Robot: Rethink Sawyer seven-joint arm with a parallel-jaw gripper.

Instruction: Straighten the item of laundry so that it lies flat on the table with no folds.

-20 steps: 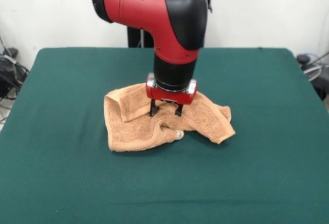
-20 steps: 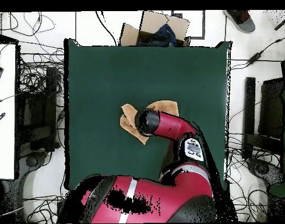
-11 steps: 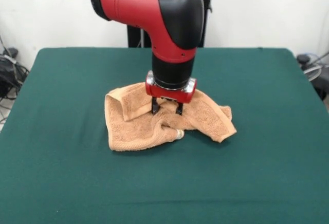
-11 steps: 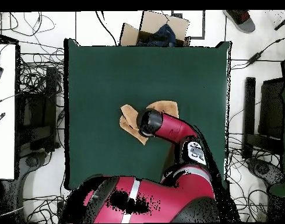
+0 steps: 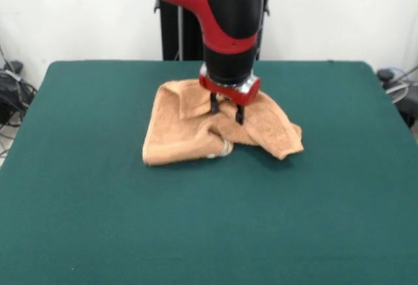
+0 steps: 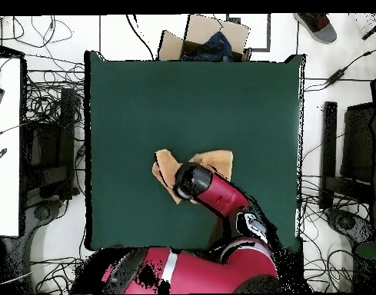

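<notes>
Peach terry towel lies bunched near the middle of the green table, its near edge doubled over by the white tag and one corner trailing out to the side. Just behind that, my gripper is open, its fingers down in the towel. Risk: if my pull drags the whole bundle, the near fold rolls tighter, or the thick pile slips free and drops crumpled.

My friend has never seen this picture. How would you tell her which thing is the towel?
Look at the big dark green felt-covered table. Near its middle, under the red and black robot arm's gripper, lies a small peach-orange terry-cloth towel, rumpled and folded over itself. It is the only soft, light-coloured thing on the green, with a small white tag at its front edge.
</notes>
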